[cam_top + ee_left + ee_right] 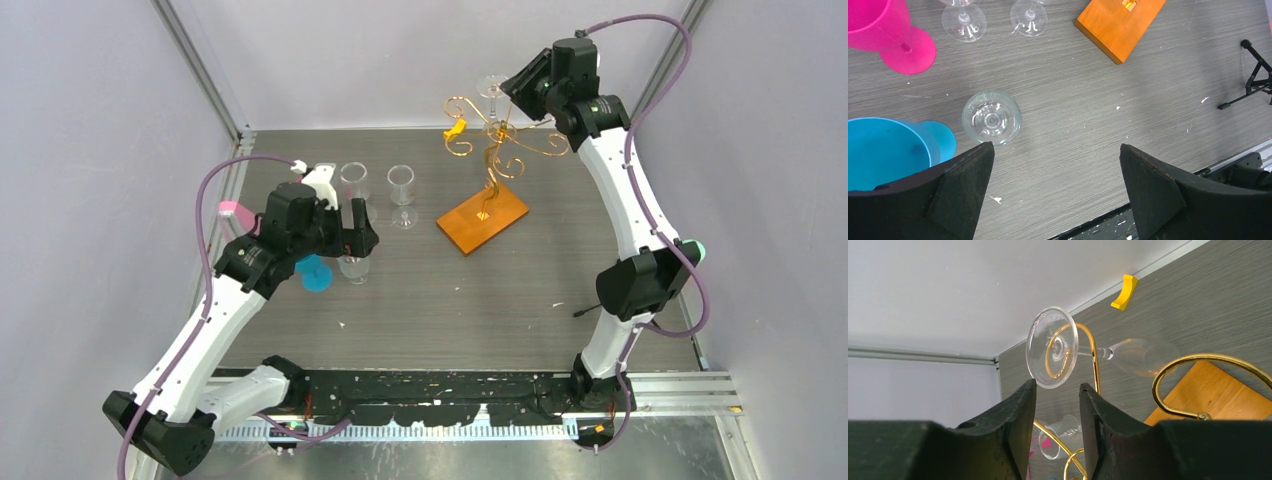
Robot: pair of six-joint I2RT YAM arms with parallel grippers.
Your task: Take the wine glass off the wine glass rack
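well, the glass (1135,356) is up at the top of the rack (497,150), at the far right of the table (480,300), hung upside down. its foot (1040,347) sits on one gold curl (1087,340) with the stem slotted through it, so the wire carries the weight and the bowl dangles free. that probably explains why the right claw (1056,390) has gone in so high. the foot is the one part standing clear above the wire, whereas the bowl is hemmed in by the other scrolls.

the glass's long axis runs along the stem, close to upright. the foot points up toward the wrist camera and the open mouth points down toward the table and the orange base (482,221). in the right wrist view that axis lies almost level across the picture, foot at left, bowl at right.

the right claw is about half closed, with a narrow gap between the fingers. the foot's lower rim sits right at the mouth of that gap. whether the pads are actually on the rim or just short of it, i cannot tell.

the left claw (1055,150) is spread as wide as it goes, with nothing in it. it hangs over the near left of the table above a standing tumbler (991,117), well apart from the rack. it looks parked out of the way.
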